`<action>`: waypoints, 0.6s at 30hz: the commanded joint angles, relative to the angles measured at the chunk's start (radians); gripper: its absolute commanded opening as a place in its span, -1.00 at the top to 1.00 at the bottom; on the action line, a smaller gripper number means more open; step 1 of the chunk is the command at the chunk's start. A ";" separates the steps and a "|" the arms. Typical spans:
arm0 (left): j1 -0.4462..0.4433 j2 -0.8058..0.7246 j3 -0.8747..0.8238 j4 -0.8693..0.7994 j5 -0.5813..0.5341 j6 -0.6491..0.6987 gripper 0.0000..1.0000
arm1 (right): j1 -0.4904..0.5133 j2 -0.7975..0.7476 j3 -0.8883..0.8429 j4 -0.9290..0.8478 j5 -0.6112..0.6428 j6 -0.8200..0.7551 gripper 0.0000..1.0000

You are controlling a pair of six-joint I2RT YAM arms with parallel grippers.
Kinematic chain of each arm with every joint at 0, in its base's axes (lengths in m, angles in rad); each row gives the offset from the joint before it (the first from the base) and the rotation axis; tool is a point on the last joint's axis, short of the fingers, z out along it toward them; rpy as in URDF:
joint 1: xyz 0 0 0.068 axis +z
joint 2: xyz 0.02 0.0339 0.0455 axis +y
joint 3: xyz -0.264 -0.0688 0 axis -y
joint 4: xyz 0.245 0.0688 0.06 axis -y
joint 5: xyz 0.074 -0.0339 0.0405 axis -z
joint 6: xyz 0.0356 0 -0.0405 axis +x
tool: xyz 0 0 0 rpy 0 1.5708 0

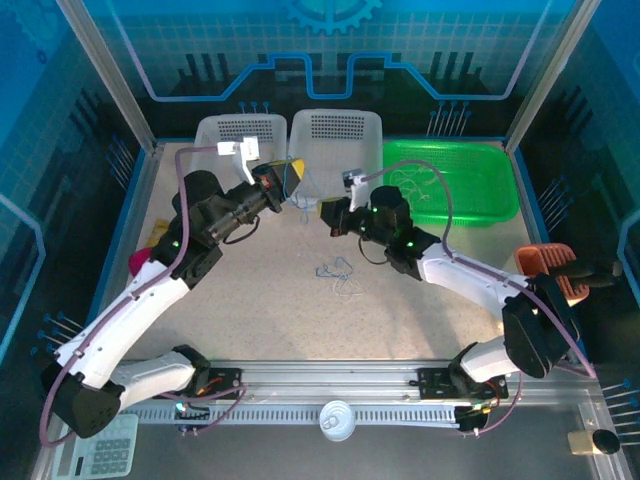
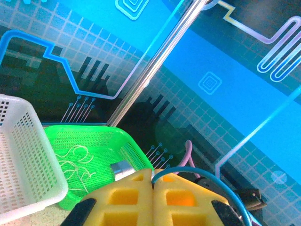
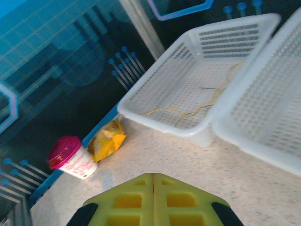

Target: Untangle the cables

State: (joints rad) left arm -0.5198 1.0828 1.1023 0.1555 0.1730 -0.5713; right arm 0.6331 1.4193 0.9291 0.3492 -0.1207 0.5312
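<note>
The left gripper (image 2: 152, 177) is pinched together on a blue cable (image 2: 197, 171) that arcs rightward out of the seam. The right gripper (image 3: 153, 178) is closed on nothing. From above, one loose tangle (image 1: 340, 275) lies on the table (image 1: 250, 300) between the arms. There are two white baskets (image 1: 240, 135) and one green basket (image 1: 480, 170). The right wrist view shows yellowish strands (image 3: 197, 110) lying lengthwise in a white basket. The left wrist view shows white strands (image 2: 75, 162) in the green one.

Closed left end effector (image 2: 153, 184) pinching blue cable (image 2: 188, 168), white cables (image 2: 75, 160) in green basket (image 2: 136, 155)
</note>
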 commanded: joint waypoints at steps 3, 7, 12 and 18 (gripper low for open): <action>0.006 -0.029 0.002 0.018 0.016 0.010 1.00 | -0.036 -0.059 -0.022 -0.044 0.012 -0.017 1.00; 0.006 -0.027 0.002 0.018 0.017 0.010 1.00 | -0.037 -0.105 -0.027 -0.046 -0.055 -0.031 0.82; 0.007 -0.021 -0.011 0.024 0.022 0.011 1.00 | -0.026 -0.199 -0.033 -0.054 -0.093 -0.029 0.24; 0.008 -0.018 -0.033 0.040 0.022 0.014 1.00 | -0.004 -0.314 -0.042 -0.073 -0.120 -0.037 -0.19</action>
State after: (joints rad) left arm -0.5198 1.0729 1.0828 0.1631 0.1776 -0.5709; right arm 0.6125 1.1481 0.9009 0.2832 -0.2108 0.5072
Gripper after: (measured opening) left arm 0.051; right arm 0.581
